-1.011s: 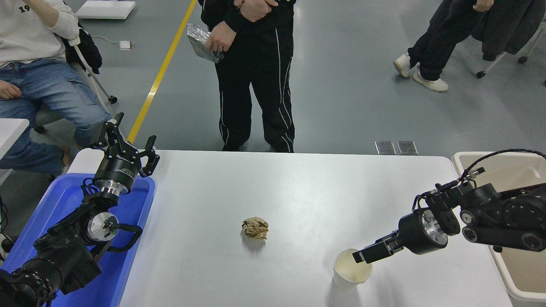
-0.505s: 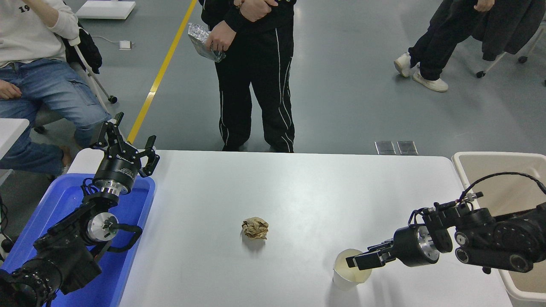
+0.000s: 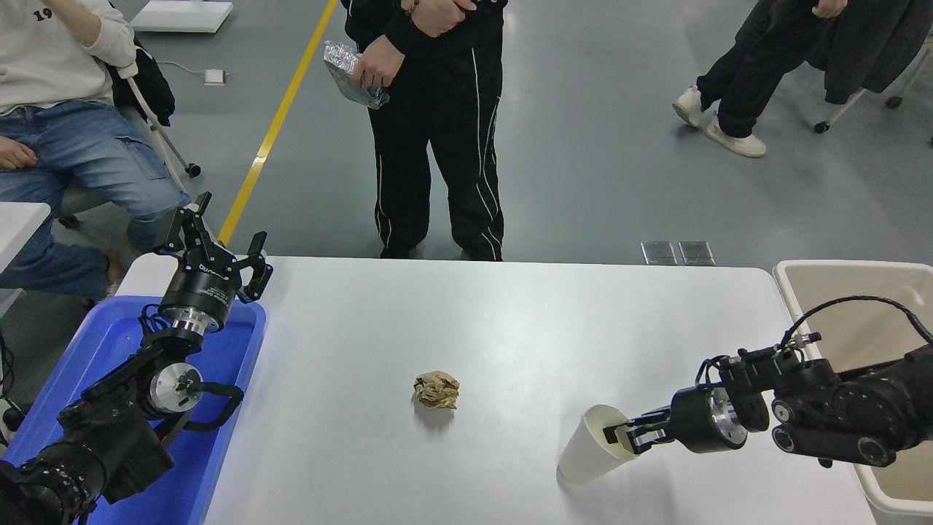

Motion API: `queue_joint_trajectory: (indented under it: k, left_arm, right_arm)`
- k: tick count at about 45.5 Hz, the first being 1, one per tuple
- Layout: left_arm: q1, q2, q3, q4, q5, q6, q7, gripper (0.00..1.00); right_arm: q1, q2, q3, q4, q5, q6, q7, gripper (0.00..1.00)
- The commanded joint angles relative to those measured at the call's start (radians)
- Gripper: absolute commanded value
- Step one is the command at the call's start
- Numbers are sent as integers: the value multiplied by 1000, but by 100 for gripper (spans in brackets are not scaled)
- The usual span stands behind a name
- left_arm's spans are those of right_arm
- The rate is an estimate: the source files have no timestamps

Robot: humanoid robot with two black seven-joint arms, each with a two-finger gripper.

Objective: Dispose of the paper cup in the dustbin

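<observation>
The white paper cup (image 3: pixel 587 453) is on the table near the front right. It is tilted, its base down to the left and its mouth turned toward my right gripper (image 3: pixel 625 436). That gripper is shut on the cup's rim, one finger inside the mouth. The beige dustbin (image 3: pixel 853 286) stands at the table's right end, behind and under my right arm. My left gripper (image 3: pixel 213 246) is open and empty, parked at the far left over the blue tray.
A crumpled brown paper ball (image 3: pixel 436 389) lies mid-table, left of the cup. A blue tray (image 3: pixel 102 343) sits under the left arm. A person in black (image 3: pixel 437 131) stands at the far edge; others are further back.
My right gripper has dropped lower and closed on the cup's rim. The cup has tipped from upright to tilted, its mouth now facing the gripper. The left arm has not moved.
</observation>
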Motion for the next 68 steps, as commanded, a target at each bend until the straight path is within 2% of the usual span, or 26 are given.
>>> queue_joint_trajectory:
  k: [1, 13, 21, 27, 34, 45, 51, 61, 68]
  left_arm:
    - [0, 0, 1, 0, 0, 0, 0, 100]
    - [0, 0, 0, 0, 0, 0, 0, 100]
    - [0, 0, 0, 0, 0, 0, 0, 100]
    - [0, 0, 0, 0, 0, 0, 0, 100]
    - [0, 0, 0, 0, 0, 0, 0, 100]
    - [0, 1, 0, 0, 0, 0, 0, 100]
    - [0, 0, 0, 0, 0, 0, 0, 100]
    - [0, 0, 0, 0, 0, 0, 0, 100]
    - [0, 0, 0, 0, 0, 0, 0, 100]
  right_arm:
    - [9, -6, 8, -1, 1, -6, 19, 0]
    - [47, -69, 46, 5, 6, -8, 62, 0]
    - [47, -183, 187, 65, 27, 14, 97, 0]
    - [67, -287, 252, 155, 104, 49, 97, 0]
    - [99, -423, 364, 240, 210, 152, 97, 0]
    - [98, -551, 586, 230, 388, 360, 95, 0]
    - [98, -585, 657, 227, 475, 417, 91, 0]
    - [86, -589, 669, 186, 506, 423, 89, 0]
    - [58, -565, 665, 44, 546, 419, 89, 0]
